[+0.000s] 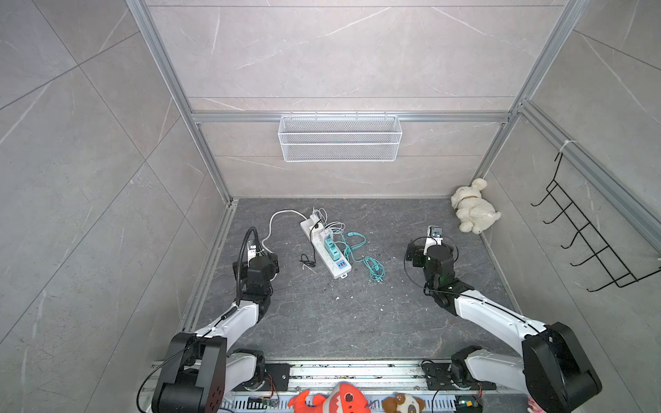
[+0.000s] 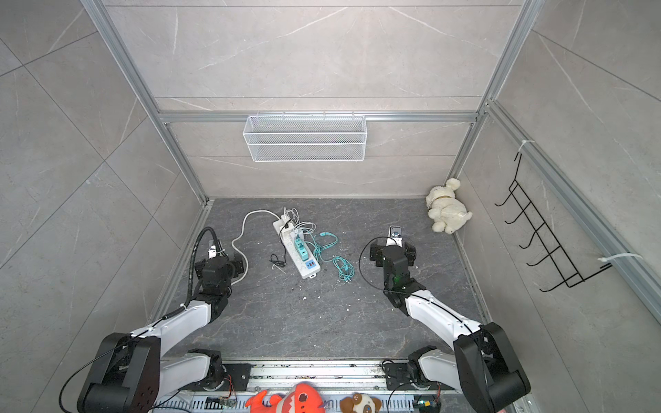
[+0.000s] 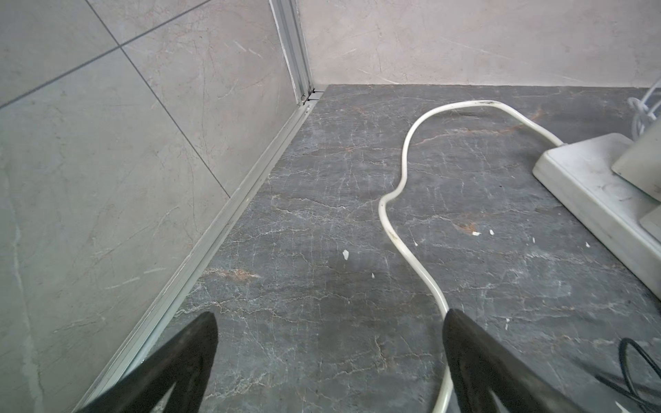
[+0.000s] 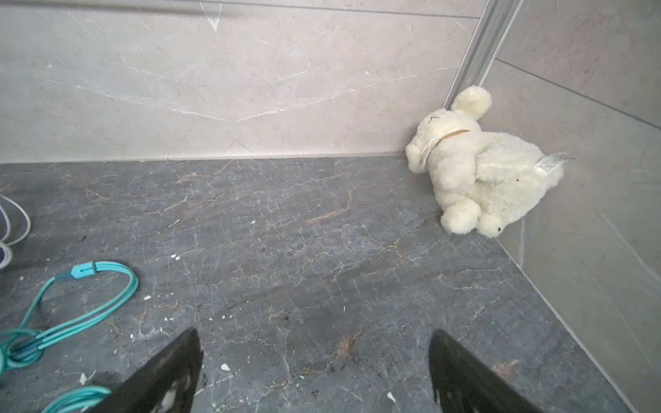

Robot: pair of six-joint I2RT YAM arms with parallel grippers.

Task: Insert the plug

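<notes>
the left jaws stand spread wide and empty above the table (image 1: 322, 314), near the left wall; in the left wrist view the white cord (image 3: 400, 186) passes behind one black finger (image 3: 475, 357). the right jaws are spread wide as well, holding nothing, over bare table on the right. between the arms lies the white power strip (image 1: 323, 240) — angled, its far end toward the back wall. a teal plug (image 1: 335, 254) sits seated in the strip, another just beyond it. a teal cable (image 1: 357, 250) coils just right of the strip, a thin black cable (image 1: 308, 260) just left. a white plush bear (image 4: 483, 168) lies in the far right corner.
</notes>
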